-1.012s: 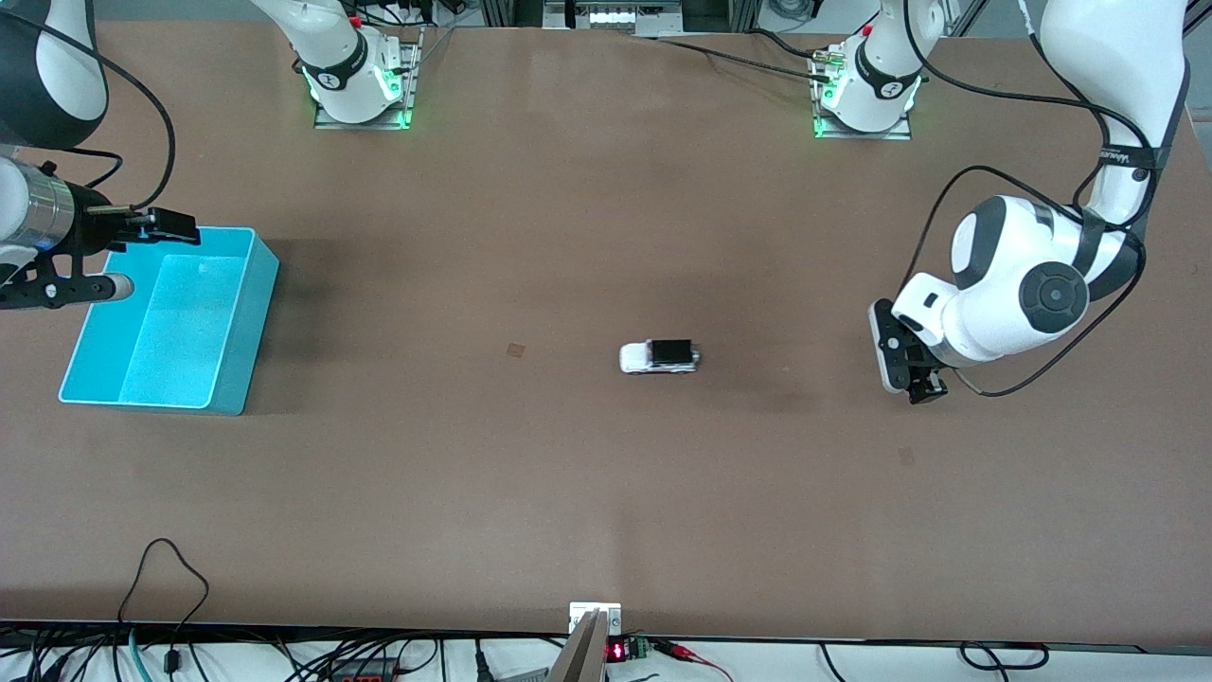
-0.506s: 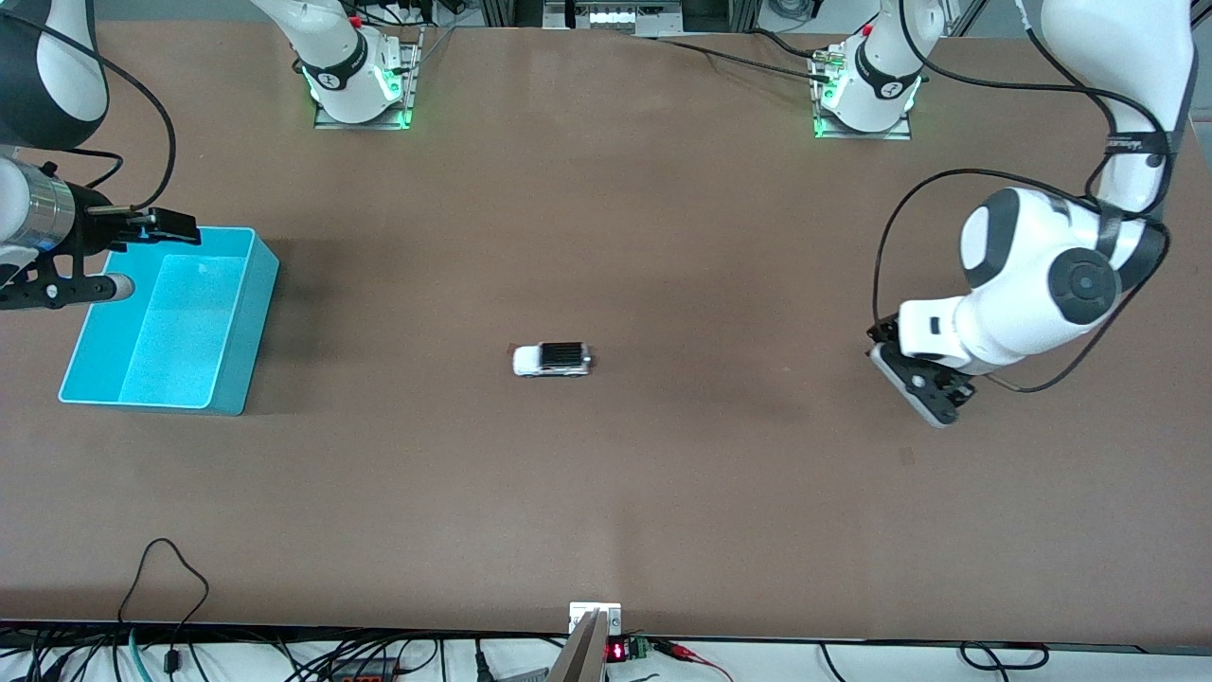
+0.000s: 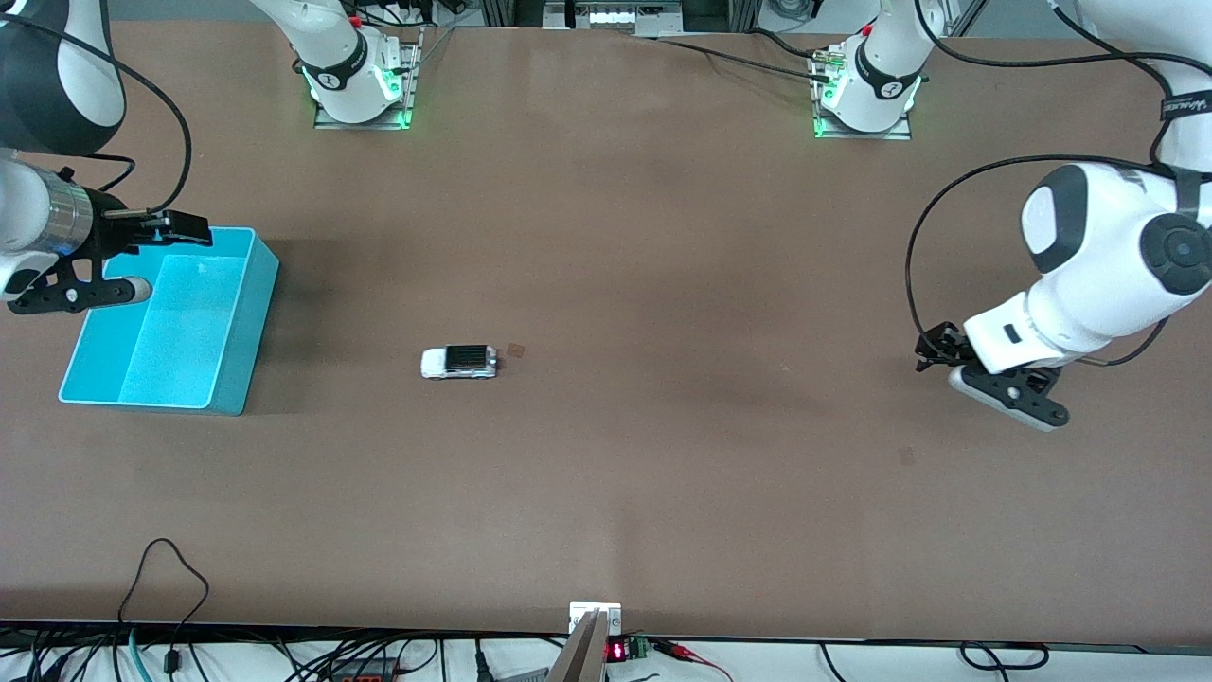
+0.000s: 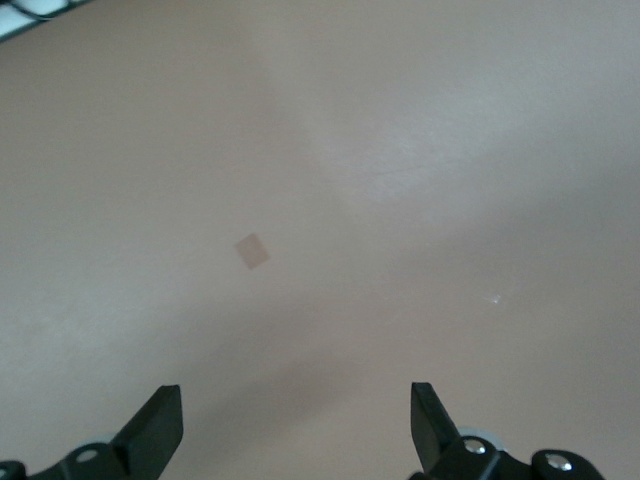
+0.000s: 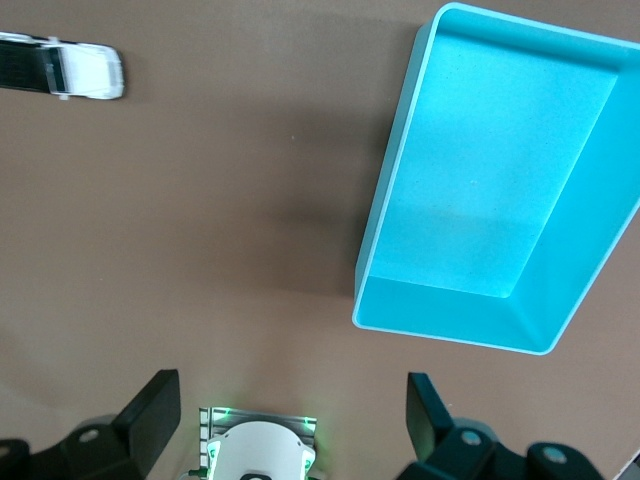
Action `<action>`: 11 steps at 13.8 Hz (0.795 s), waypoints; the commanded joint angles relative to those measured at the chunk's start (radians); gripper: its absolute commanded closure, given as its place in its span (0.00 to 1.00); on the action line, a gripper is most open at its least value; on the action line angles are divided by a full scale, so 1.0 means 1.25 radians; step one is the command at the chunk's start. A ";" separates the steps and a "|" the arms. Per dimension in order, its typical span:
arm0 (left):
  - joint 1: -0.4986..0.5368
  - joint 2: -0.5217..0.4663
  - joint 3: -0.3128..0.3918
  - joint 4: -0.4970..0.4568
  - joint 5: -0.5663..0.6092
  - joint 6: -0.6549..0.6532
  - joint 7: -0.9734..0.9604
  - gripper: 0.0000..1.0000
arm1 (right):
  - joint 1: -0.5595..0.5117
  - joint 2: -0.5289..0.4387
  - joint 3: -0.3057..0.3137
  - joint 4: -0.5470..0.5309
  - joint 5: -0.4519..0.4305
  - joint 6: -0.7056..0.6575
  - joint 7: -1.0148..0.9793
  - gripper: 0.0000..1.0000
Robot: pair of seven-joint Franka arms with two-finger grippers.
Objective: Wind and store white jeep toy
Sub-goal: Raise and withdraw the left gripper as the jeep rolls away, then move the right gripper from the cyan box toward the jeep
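Note:
The white jeep toy (image 3: 459,362) stands on the table, free of both grippers, between the table's middle and the cyan bin (image 3: 254,317) at the right arm's end. It also shows in the right wrist view (image 5: 62,68), apart from the bin (image 5: 385,215). My right gripper (image 3: 156,258) is open and empty over the bin's edge at the right arm's end; its fingertips (image 5: 160,405) frame a white arm base. My left gripper (image 3: 956,374) is open and empty above the table at the left arm's end, well away from the jeep. Its fingertips (image 4: 160,420) show only bare table between them.
A small square mark (image 3: 516,350) lies on the table beside the jeep; a like mark shows in the left wrist view (image 4: 252,251). The arm bases (image 3: 360,80) stand along the table edge farthest from the front camera. Cables run along the nearest edge.
The jeep has rolled on its own across the table toward the cyan bin. My left gripper has drawn back toward the left arm's end and turned. The right gripper barely moved.

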 commanded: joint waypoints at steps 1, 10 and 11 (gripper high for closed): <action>-0.022 -0.019 0.045 0.038 -0.022 -0.048 -0.015 0.00 | 0.000 -0.002 0.001 0.002 0.024 -0.002 -0.005 0.00; -0.070 -0.110 0.097 0.092 -0.013 -0.202 -0.337 0.00 | 0.031 -0.010 0.001 -0.033 0.057 0.019 -0.181 0.00; -0.071 -0.126 0.097 0.091 -0.012 -0.223 -0.341 0.00 | 0.038 -0.010 0.001 -0.052 0.057 0.039 -0.186 0.00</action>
